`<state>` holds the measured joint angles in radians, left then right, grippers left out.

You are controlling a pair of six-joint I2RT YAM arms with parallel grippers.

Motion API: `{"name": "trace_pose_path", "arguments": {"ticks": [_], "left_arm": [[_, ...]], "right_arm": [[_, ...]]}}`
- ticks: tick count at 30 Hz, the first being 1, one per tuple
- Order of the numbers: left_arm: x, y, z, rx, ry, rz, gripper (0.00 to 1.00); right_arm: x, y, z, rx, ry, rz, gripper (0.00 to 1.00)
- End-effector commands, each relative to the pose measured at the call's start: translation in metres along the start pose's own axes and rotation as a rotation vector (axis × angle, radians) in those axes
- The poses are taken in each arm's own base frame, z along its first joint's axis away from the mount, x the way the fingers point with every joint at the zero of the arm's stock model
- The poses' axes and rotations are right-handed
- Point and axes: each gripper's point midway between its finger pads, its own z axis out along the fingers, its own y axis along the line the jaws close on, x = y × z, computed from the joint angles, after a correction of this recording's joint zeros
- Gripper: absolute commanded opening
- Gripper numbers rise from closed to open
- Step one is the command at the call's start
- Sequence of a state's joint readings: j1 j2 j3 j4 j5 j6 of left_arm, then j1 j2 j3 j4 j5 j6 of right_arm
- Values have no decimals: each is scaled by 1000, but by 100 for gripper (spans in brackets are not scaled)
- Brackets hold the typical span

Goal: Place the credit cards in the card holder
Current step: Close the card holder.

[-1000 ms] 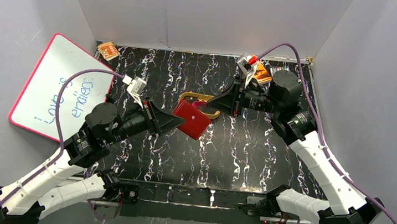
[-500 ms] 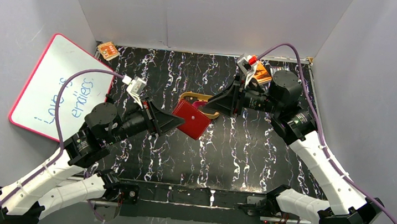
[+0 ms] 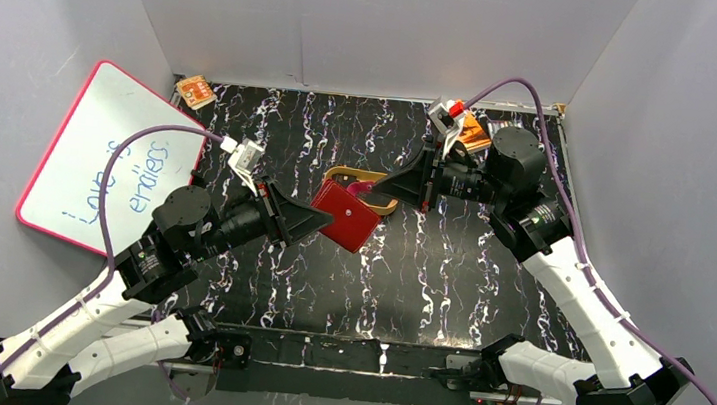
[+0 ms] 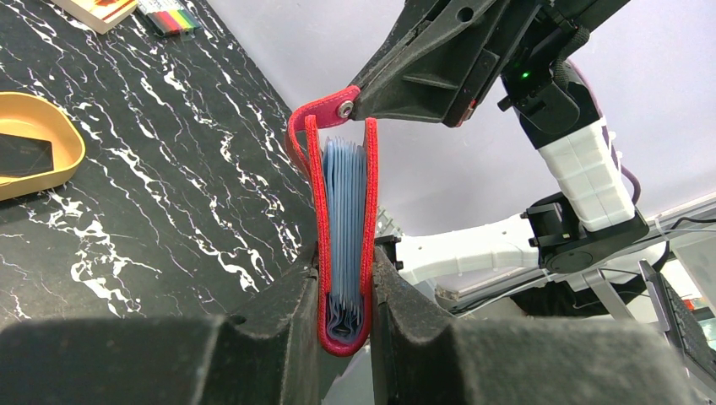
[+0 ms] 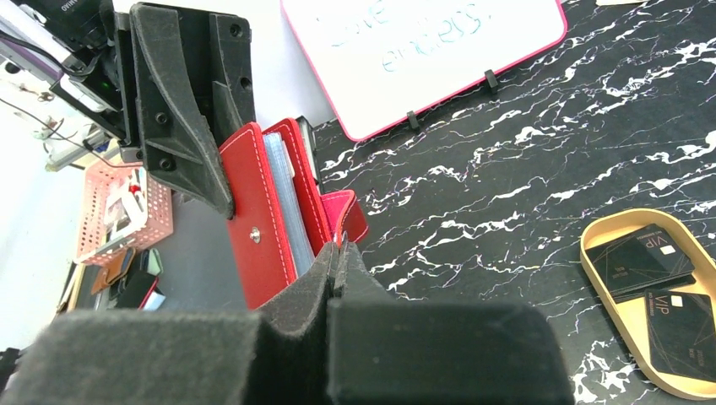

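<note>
The red card holder (image 3: 348, 215) hangs above the table. My left gripper (image 3: 327, 221) is shut on its folded spine, and grey-blue pockets show between the covers (image 4: 344, 194). My right gripper (image 3: 381, 187) is shut, pinching the snap tab at the holder's free edge (image 4: 338, 105). In the right wrist view the red tab meets my closed right gripper (image 5: 338, 246), next to the holder's cover (image 5: 253, 228). Two black credit cards (image 5: 642, 257) (image 5: 684, 321) lie in the tan oval dish (image 5: 595, 283). The dish rim (image 3: 342, 173) shows partly behind the holder.
A pink-framed whiteboard (image 3: 107, 161) leans at the left wall. An orange booklet (image 3: 472, 132) lies at the back right behind my right wrist, and a small orange box (image 3: 195, 92) sits at the back left. Grey walls enclose the black marbled table (image 3: 407, 278).
The right gripper has closed at the holder's tab. The left arm and the holder stay where they were.
</note>
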<state>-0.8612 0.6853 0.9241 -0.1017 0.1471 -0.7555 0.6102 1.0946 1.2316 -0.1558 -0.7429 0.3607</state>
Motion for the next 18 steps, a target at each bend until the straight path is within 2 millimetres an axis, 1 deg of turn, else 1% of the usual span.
{"name": "trace_pose_path", "arguments": {"ticks": [1,5,10,15,18], "left_arm": [[-12,-14,-5,57,-45,20,0],[-12,-11,-5,37,-40,24,0],[-12,-7,-3,5,-31,32,0],[-11,-2,7,-34,4,37,0],[-10,3,15,-72,35,40,0]], "right_arm": [[-22,20,-6,-45,-56,-66,0],[-25,21,-11,-25,-39,-113,0],[-27,23,-23,22,0,-218,0],[-16,13,-27,116,63,-292,0],[-15,9,-29,151,79,-343,0]]}}
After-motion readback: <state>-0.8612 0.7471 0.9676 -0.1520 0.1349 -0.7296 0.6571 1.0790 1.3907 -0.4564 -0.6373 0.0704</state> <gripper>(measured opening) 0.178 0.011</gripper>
